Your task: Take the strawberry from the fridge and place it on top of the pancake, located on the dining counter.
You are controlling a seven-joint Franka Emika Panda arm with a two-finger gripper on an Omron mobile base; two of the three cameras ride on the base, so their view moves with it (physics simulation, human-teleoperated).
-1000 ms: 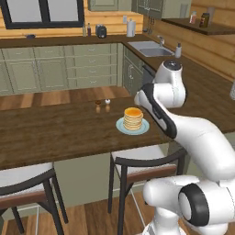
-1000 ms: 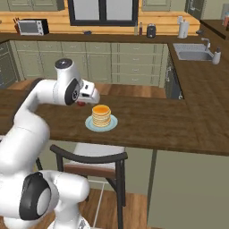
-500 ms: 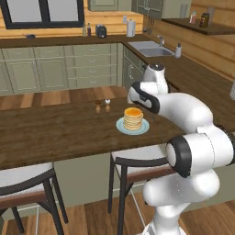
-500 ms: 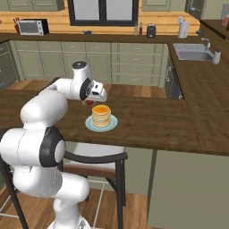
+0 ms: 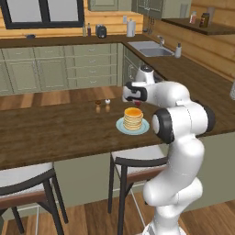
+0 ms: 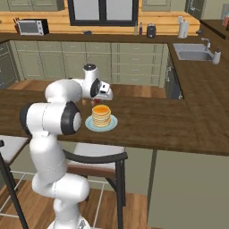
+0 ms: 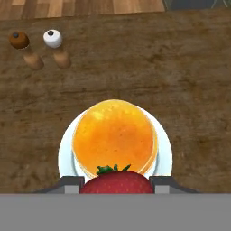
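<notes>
At 6 o'clock in the hand view the gripper (image 7: 117, 184) is closed narrowly on the round, seeded red strawberry (image 7: 117, 182). Just beyond lies the smooth golden pancake (image 7: 114, 137) on a pale plate (image 7: 164, 153), on the grained dark-brown dining counter (image 7: 189, 90). At 11 o'clock stand two small shakers (image 7: 41, 47).

Base views: from behind arm, left and right, facing fwd/down over dining counter (image 5: 55, 133); both share pancake (image 5: 133, 118) on plate (image 6: 112, 123). Hand view: close, straight down onto same stack.
</notes>
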